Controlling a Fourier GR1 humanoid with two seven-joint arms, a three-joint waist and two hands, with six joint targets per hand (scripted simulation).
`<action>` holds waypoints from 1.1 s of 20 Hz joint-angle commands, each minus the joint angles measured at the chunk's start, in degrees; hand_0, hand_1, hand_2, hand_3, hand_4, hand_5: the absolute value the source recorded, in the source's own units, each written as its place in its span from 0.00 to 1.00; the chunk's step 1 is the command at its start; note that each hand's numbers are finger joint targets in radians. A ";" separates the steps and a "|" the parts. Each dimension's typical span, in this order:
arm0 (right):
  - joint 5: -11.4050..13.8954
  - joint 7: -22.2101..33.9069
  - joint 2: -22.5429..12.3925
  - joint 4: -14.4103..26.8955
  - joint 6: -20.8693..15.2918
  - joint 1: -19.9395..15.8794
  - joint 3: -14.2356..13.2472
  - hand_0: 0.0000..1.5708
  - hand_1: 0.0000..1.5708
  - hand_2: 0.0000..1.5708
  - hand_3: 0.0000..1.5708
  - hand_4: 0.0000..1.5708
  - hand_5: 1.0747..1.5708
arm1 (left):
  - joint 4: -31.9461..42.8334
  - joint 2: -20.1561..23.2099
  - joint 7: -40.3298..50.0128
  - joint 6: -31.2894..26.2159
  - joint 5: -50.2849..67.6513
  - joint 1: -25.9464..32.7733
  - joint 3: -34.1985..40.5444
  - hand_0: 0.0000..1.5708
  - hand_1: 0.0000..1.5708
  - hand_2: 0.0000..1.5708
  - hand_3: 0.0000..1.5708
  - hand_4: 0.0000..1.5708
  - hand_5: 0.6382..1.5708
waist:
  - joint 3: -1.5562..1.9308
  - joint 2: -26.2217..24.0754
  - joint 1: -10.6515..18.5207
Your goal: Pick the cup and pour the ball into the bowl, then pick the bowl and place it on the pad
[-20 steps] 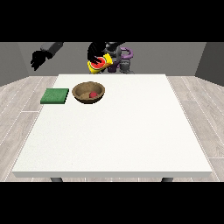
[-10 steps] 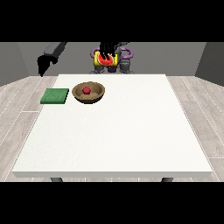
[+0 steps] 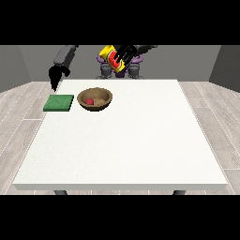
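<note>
the hand at the view's right (image 3: 125, 53) grips the tilted yellow cup (image 3: 111, 57). a red ball (image 3: 89, 101) lies in the bowl (image 3: 95, 99) beside the green pad (image 3: 59, 102). the other hand (image 3: 57, 75) hangs with fingers relaxed.

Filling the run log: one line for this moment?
ball: in bowl | cup: held by robot hand at view's right | pad: bare

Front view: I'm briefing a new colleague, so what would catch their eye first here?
Probably the bright yellow and red cup, held up by the hand at the view's right above the table's far edge. Next, the wooden bowl with a red ball inside, beside the green pad at the table's far left.
</note>
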 commanded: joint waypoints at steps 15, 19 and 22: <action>1.76 9.07 12.08 -5.38 -11.81 3.36 5.67 0.00 0.00 0.00 0.00 0.00 1.00 | -7.94 3.18 -27.66 -9.84 41.85 27.80 9.79 0.00 0.00 0.00 0.00 0.00 0.10 | 0.35 -1.12 0.78; 1.27 6.03 9.73 -3.42 -12.77 1.53 3.82 0.00 0.00 0.00 0.00 0.00 1.00 | -7.78 0.03 -30.39 -9.66 40.44 27.46 8.70 0.00 0.00 0.00 0.00 0.00 0.11 | 0.39 2.60 3.04; 0.46 4.92 8.78 -1.71 -11.40 -1.07 3.43 0.00 0.00 0.00 0.00 0.00 1.00 | -6.22 2.09 -28.55 -11.36 40.78 20.18 13.02 0.00 0.00 0.00 0.00 0.00 0.11 | 0.39 5.68 2.45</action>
